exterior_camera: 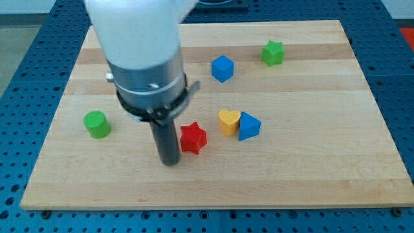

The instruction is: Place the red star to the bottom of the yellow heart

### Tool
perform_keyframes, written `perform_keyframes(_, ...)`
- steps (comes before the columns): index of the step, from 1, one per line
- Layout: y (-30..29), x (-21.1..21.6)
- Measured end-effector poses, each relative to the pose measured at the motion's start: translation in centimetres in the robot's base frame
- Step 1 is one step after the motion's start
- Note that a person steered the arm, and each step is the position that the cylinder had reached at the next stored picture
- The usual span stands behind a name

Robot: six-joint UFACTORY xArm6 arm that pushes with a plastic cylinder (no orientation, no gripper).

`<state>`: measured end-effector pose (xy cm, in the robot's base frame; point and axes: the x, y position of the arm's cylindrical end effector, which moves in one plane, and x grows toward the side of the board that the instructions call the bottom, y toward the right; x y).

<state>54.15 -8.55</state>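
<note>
The red star [193, 138] lies on the wooden board, left of and slightly below the yellow heart [228, 121]. The heart touches a blue triangular block [249, 126] on its right side. My tip [170, 161] is at the end of the dark rod, just left of and a little below the red star, close to it or touching it. The arm's white and grey body covers the board's upper left.
A green cylinder [97, 123] sits at the view's left. A blue cube [222, 68] and a green star [273, 53] lie toward the view's top. The wooden board [323, 175] ends in edges all round, with a blue perforated table beyond.
</note>
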Motion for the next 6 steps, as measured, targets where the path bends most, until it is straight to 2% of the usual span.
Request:
perform_keyframes(1,-0.5,-2.5)
perform_keyframes(3,6.0,-2.7)
perform_keyframes(4,5.6,-2.7)
perform_keyframes(6,-10.4,-0.6)
